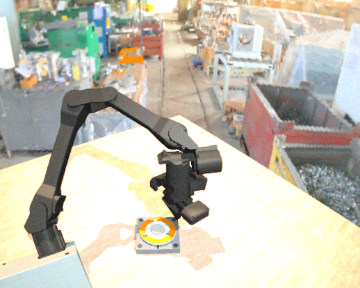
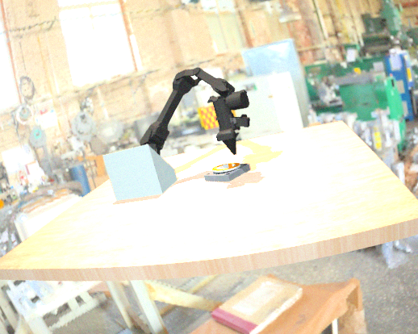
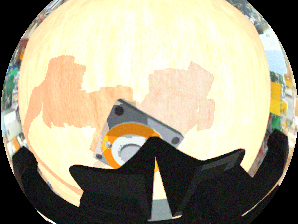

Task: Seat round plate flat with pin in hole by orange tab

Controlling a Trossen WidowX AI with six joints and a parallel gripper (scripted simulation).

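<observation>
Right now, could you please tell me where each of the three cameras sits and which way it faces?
Top: high up at the table's near side, looking down and across at the plate on its base; the whole arm shows, shut gripper above the base's far edge.
Exterior: off the table's right side as seen from the top camera, low, looking across the table; the whole arm shows, small.
Wrist: on the arm, looking down past the shut gripper at plate and base.
All three share the plate, base and gripper.

No text, label, brand, number or sign can be read in any view; the workshop machines and boxes in the background are too blurred.
</observation>
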